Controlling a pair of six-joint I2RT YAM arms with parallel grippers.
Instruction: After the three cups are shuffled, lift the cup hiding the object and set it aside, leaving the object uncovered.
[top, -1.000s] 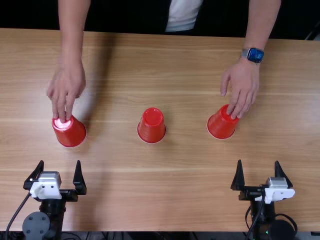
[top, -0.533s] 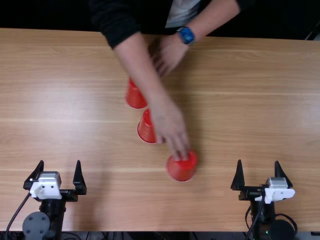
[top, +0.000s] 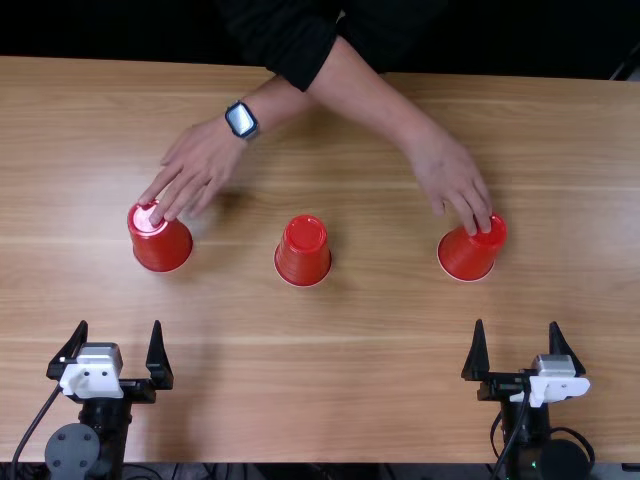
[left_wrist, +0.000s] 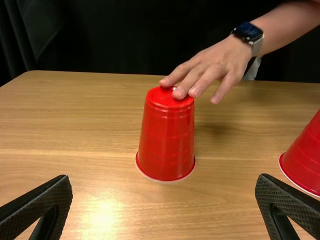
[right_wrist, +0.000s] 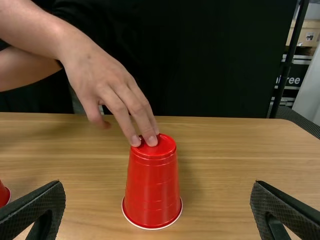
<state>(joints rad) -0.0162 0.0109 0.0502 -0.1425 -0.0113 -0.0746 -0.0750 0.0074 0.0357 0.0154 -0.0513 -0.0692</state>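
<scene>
Top view | left cup (top: 160, 240), middle cup (top: 303, 251), right cup (top: 470, 250) upside down in a row across the desk (top: 320, 380) middle | watch hand (top: 195, 170) touches left cup, bare hand (top: 455, 185) touches right cup | left claw (top: 118, 330) and right claw (top: 515, 328) wide open by near edge

a light brown wooden table (top: 330, 330) is shown, its grain running side to side. a black backdrop (left_wrist: 100, 35) is seen behind its far edge. a wristwatch (top: 240, 119) with a blue face is worn over the table's far left part. a black sleeve (top: 285, 35) is seen at the far edge. a black metal post (right_wrist: 288, 55) and pale shelving (right_wrist: 307, 30) are seen off to one side of the room.
</scene>
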